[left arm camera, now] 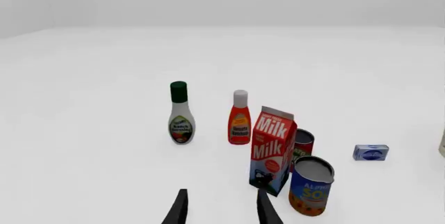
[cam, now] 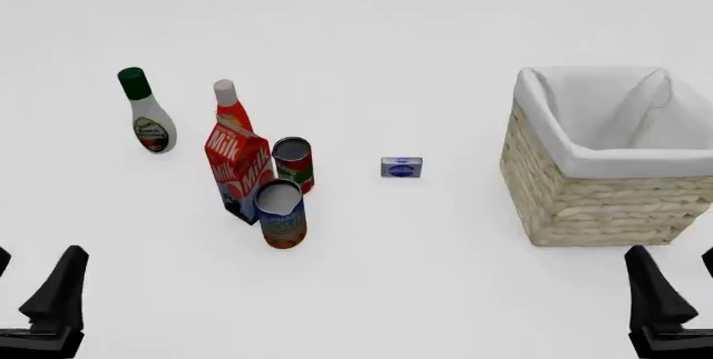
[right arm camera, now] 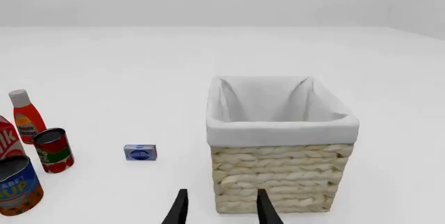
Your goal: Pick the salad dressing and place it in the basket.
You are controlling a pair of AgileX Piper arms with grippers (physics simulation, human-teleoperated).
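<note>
Salad dressing upright far left (beside a red bottle), basket well apart, right.

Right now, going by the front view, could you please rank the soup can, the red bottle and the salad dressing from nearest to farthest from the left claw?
1. The soup can, nearest the left claw, at the front of the grocery cluster.
2. The salad dressing, farther back on the left.
3. The red bottle, behind the milk carton; only slightly farther than the dressing, so a close call.
</note>
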